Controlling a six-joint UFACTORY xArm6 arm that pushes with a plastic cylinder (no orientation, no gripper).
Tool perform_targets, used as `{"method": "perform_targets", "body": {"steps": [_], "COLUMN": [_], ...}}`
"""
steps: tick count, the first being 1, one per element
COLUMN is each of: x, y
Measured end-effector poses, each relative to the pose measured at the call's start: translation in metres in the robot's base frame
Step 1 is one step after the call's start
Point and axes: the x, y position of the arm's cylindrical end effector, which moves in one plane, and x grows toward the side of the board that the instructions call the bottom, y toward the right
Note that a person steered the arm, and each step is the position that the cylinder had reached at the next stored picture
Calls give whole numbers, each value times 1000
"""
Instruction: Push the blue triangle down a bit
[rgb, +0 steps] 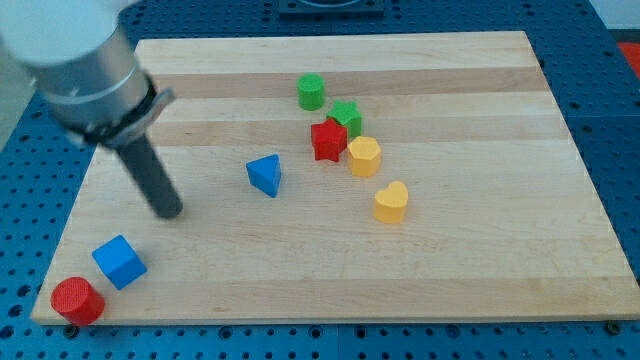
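Observation:
The blue triangle lies on the wooden board, a little left of the middle. My tip rests on the board to the view's left of the triangle and slightly lower, about a hand's width away and not touching it. The dark rod rises from the tip up and left to the grey arm at the view's top left.
A green cylinder, a green star, a red star, a yellow hexagon and a yellow heart cluster right of the triangle. A blue cube and a red cylinder sit at the bottom left corner.

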Motion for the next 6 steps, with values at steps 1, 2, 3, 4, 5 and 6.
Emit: {"method": "perform_targets", "body": {"steps": [1, 2, 3, 4, 5, 6], "x": [-42, -28, -8, -8, 12, -28], "y": [54, 87, 89, 89, 89, 106]}}
